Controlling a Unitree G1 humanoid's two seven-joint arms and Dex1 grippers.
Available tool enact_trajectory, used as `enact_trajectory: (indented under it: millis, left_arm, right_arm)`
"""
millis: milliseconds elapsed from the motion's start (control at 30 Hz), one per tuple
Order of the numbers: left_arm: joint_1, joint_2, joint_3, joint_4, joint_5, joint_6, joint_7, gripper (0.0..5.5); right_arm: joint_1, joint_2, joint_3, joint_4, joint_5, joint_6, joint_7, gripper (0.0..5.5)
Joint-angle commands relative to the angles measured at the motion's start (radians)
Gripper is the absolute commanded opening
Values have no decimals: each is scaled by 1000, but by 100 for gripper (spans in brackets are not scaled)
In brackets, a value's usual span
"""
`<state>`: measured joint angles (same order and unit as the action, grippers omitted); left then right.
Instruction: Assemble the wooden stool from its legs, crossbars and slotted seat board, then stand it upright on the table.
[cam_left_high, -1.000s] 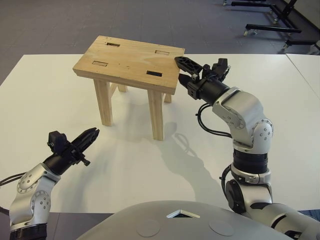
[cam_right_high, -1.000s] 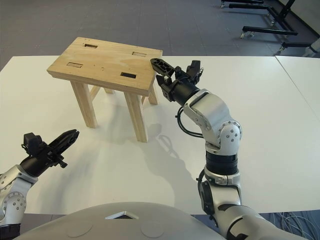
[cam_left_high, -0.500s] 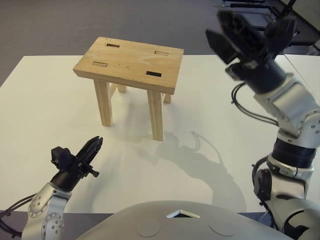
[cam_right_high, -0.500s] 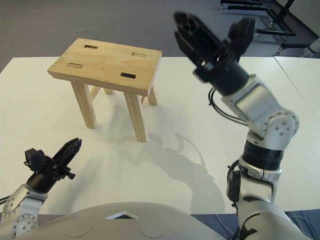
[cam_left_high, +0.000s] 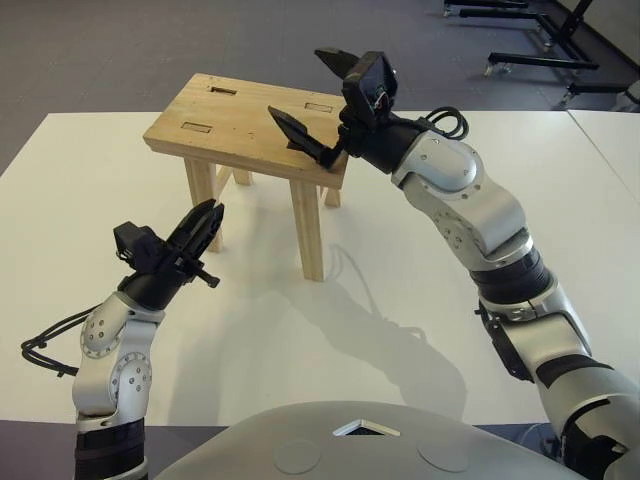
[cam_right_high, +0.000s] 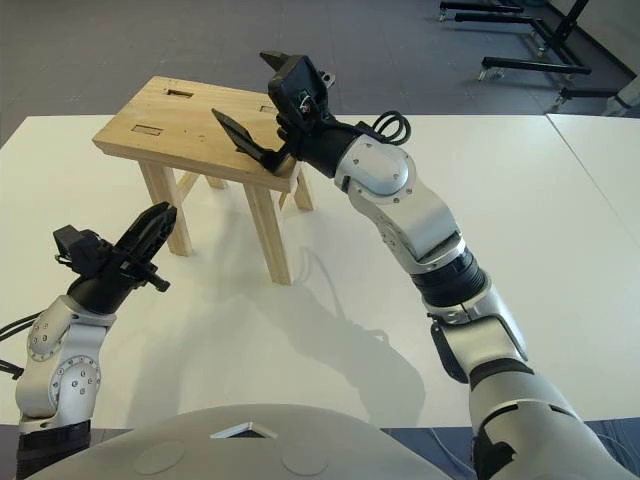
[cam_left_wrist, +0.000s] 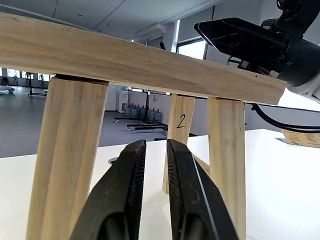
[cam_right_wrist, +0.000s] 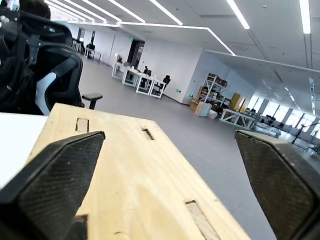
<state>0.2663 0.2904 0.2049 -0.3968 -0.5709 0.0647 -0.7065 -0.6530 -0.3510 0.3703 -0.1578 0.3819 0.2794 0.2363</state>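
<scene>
The wooden stool (cam_left_high: 250, 125) stands upright on its legs at about 11 o'clock on the white desk (cam_left_high: 420, 260). Its slotted seat board (cam_right_high: 190, 135) is on top, and the front leg (cam_left_high: 311, 225) is planted squarely. To my eye the build is done, or very nearly so. What remains is probably a last check of the seat and then letting go cleanly.

The right gripper (cam_left_high: 297, 82) hangs over the 3 o'clock end of the seat board. Its fingers (cam_right_wrist: 55, 175) are spread wide and grasp nothing, one low near the board's front edge and the other raised above it. The left gripper (cam_left_high: 212, 210) hovers off the desk at roughly 7 o'clock from the stool, aimed at the front legs. Its fingers (cam_left_wrist: 125, 185) are drawn almost together with only a slit between them, and they hold nothing.

Whether the leg tenons sit flush in the seat slots (cam_right_wrist: 81, 124) I cannot tell.

If the seat needs pressing home, the push should come straight down over a leg. A push on the overhanging 3 o'clock edge could tip the stool. The left fingers should stay clear of the legs, because a sideways nudge there would slide or rock it. Any retreat of the right arm should go up first, so the low finger does not catch the board's edge.
</scene>
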Motion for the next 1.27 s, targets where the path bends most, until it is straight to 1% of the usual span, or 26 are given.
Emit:
enact_trajectory:
  millis: [33, 133, 233, 333, 400, 467, 533, 567, 633, 667, 733, 867, 967, 1067, 1233, 1267]
  left_arm:
    - [-25, 27, -16, 14, 19, -12, -13, 74]
    - [-69, 39, -37, 11, 23, -1, -11, 74]
    - [-112, 50, -45, 24, 24, 6, -9, 74]
    - [-145, 47, -55, 30, 33, 3, 8, 74]
    - [-171, 23, -52, 28, 60, -18, 58, 74]
    - [-184, -58, -49, -21, 97, -35, 195, 74]
    - [-170, -132, -92, -84, 173, -66, 301, 74]
    - [-163, -148, -123, -100, 245, -98, 332, 74]
    - [-181, -170, -165, -102, 405, -166, 407, 74]
    - [-198, -183, -173, -100, 474, -195, 450, 74]
    - [-234, -190, -186, -86, 583, -247, 507, 74]
    - [-263, -212, -184, -8, 666, -290, 595, 74]
    - [-266, -223, -170, 31, 667, -317, 637, 117]
    - [-271, -229, -141, 79, 667, -330, 680, 174]
    - [-291, -225, -145, 121, 638, -360, 678, 264]
    - [-295, -224, -152, 127, 640, -360, 674, 272]
  right_arm:
    - [3, 103, -100, 137, -121, -107, -128, 480]
    - [-22, 156, -153, 189, -234, -235, -210, 480]
    - [-20, 177, -179, 225, -299, -301, -227, 480]
    - [-3, 192, -251, 217, -290, -352, -233, 480]
    - [36, 195, -302, 191, -254, -381, -219, 480]
    - [182, 208, -354, 103, -190, -397, -198, 480]
    - [394, 198, -356, 22, -194, -445, -164, 480]
    - [484, 190, -346, 11, -240, -497, -162, 480]
    - [595, 193, -329, 12, -313, -560, -168, 480]
    - [622, 201, -322, 19, -336, -578, -173, 480]
    - [615, 233, -306, 29, -356, -581, -186, 480]
    - [545, 277, -282, 57, -397, -603, -200, 480]
    - [517, 286, -274, 58, -416, -611, -194, 483]
    - [499, 300, -279, 48, -417, -602, -197, 483]
    - [487, 315, -295, 61, -416, -598, -208, 483]
    - [486, 322, -299, 60, -409, -592, -211, 483]
